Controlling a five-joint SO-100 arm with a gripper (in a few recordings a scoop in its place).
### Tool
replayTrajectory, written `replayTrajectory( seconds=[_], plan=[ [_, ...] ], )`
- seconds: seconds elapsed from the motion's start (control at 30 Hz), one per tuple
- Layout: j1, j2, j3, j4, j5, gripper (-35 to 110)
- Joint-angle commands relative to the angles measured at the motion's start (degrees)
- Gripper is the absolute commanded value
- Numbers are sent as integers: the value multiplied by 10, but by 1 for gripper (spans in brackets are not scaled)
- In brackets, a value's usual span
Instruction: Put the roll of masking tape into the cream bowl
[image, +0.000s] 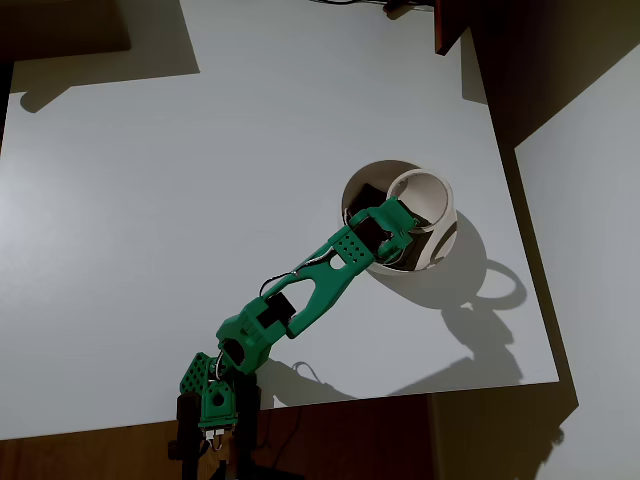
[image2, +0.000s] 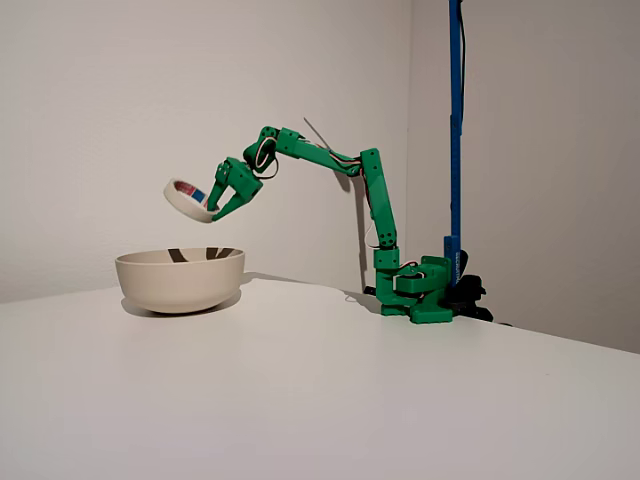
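- One roll of masking tape (image2: 188, 198) is seen clamped at its rim by the green gripper (image2: 222, 205), tilted and held in the air above the bowl.
- One cream bowl (image2: 180, 279) is seen standing on the white table (image2: 330, 380); dark pieces show at its inner wall in the fixed view.
- In the overhead view the tape ring (image: 423, 198) is seen over the right part of the bowl (image: 420, 270), with the gripper (image: 398, 222) reaching in from the lower left.
- One green arm (image2: 380, 200) is counted, its base set at the table's edge beside one blue pole (image2: 455, 120).
- The tape and the bowl are apart, not touching.
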Motion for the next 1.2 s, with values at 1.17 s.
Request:
replayTrajectory(
  seconds=[1.17],
  plan=[
    [29, -80, -78, -60, 47, -8]
  ],
)
